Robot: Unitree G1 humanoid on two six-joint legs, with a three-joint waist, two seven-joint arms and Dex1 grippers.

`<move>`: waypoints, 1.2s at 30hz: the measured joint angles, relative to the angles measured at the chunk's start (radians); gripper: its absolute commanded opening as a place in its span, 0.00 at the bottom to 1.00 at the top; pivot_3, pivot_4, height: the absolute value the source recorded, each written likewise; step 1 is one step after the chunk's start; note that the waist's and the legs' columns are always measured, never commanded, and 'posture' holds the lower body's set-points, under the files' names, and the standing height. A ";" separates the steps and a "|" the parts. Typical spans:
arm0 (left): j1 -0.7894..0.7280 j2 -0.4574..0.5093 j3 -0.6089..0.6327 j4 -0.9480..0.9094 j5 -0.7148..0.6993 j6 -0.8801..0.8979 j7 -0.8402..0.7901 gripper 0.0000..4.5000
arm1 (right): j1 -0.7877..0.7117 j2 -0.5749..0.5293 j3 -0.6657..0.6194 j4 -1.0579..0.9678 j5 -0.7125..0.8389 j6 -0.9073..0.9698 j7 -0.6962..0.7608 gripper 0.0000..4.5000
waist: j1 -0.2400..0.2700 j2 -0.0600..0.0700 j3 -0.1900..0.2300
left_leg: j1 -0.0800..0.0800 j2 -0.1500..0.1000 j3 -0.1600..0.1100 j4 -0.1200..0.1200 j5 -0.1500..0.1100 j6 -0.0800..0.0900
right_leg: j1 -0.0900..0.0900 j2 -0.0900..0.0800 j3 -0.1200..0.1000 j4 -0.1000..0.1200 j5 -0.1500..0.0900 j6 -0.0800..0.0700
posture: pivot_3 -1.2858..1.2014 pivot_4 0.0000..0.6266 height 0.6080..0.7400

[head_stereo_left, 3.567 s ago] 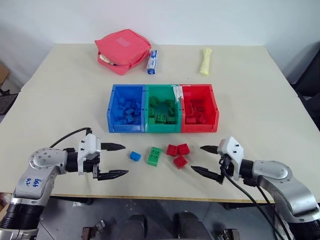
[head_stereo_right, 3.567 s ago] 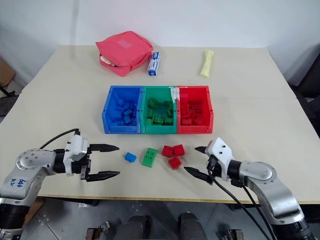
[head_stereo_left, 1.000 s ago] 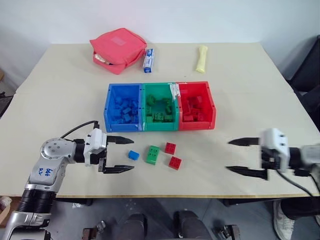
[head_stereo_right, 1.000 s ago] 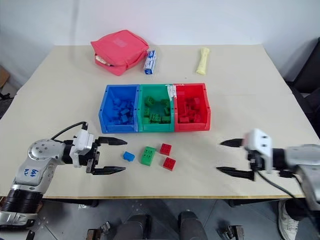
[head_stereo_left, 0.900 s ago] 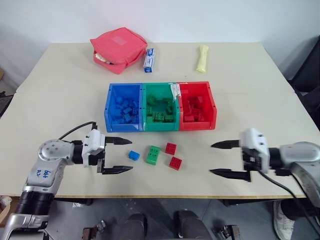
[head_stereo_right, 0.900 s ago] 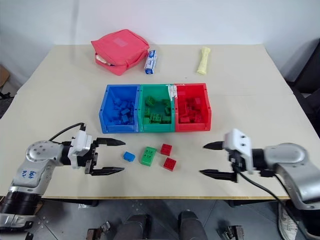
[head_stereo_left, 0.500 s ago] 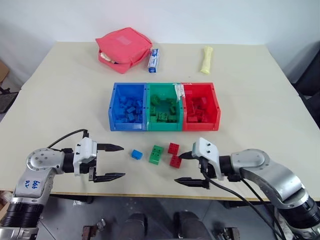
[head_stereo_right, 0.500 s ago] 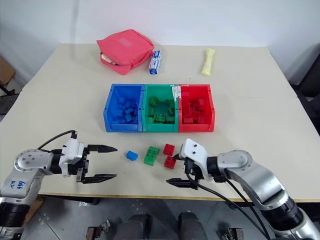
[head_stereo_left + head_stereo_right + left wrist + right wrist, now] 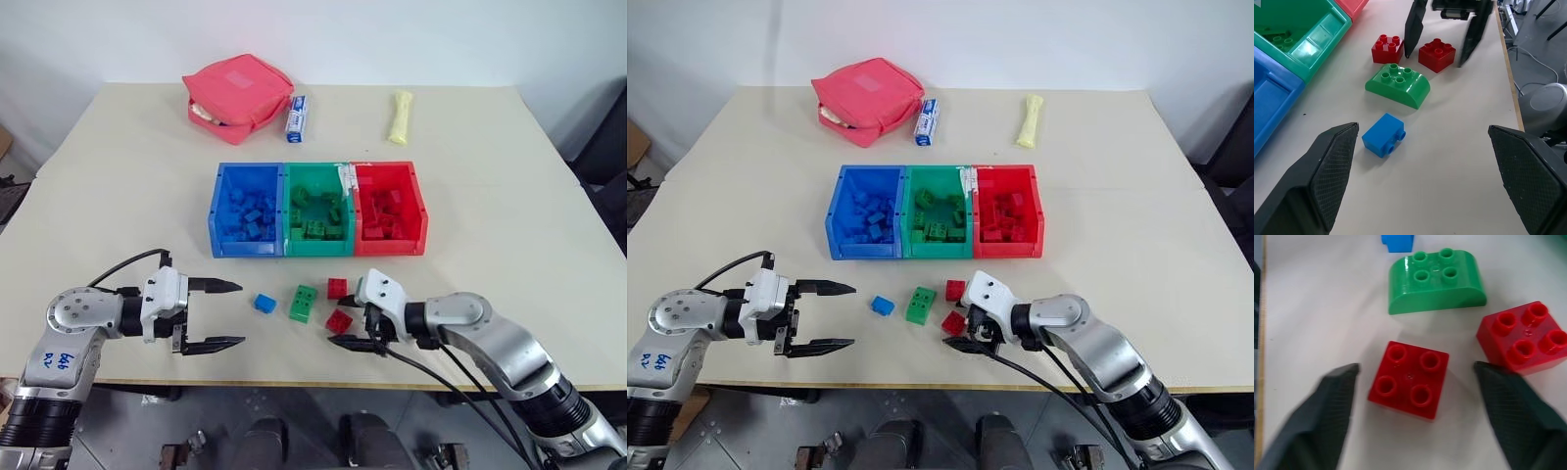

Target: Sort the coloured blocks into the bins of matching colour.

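One red block (image 9: pixel 1409 380) between the right hand's (image 9: pixel 350 320) part-open fingers, untouched, left hand (image 9: pixel 214 314) wide open, empty.

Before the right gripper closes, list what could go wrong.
1. The right gripper straddles one red brick, but a second red brick sits right by one finger; closing may knock it aside.
2. The green brick lies just beyond; pushing farther forward could shove it.
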 measured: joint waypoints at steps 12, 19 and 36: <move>-0.022 -0.098 0.006 -0.040 -0.060 0.110 0.123 1.00 | -0.041 -0.102 -0.238 -0.009 0.159 0.033 0.109 0.33 | 0.008 0.000 0.000 | 0.000 0.000 0.000 0.002 -0.001 0.002 | 0.001 0.000 0.000 0.000 0.000 0.001 | 0.52 0.24 1.00; -0.080 -0.203 0.050 -0.090 -0.089 0.204 0.334 1.00 | -0.366 -0.048 -0.357 0.356 0.102 -0.008 -0.006 0.33 | 0.004 0.000 0.000 | 0.000 0.000 0.001 0.001 0.001 -0.002 | -0.001 0.001 0.000 0.001 0.001 0.001 | 0.52 0.24 1.00; -0.100 -0.155 0.061 -0.039 -0.071 0.173 0.291 1.00 | -0.118 -0.199 -0.526 0.339 0.149 -0.201 0.241 0.99 | 0.026 0.000 0.000 | -0.003 -0.001 0.001 0.002 0.001 -0.002 | -0.001 -0.001 -0.001 -0.002 0.001 0.002 | 0.52 0.24 1.00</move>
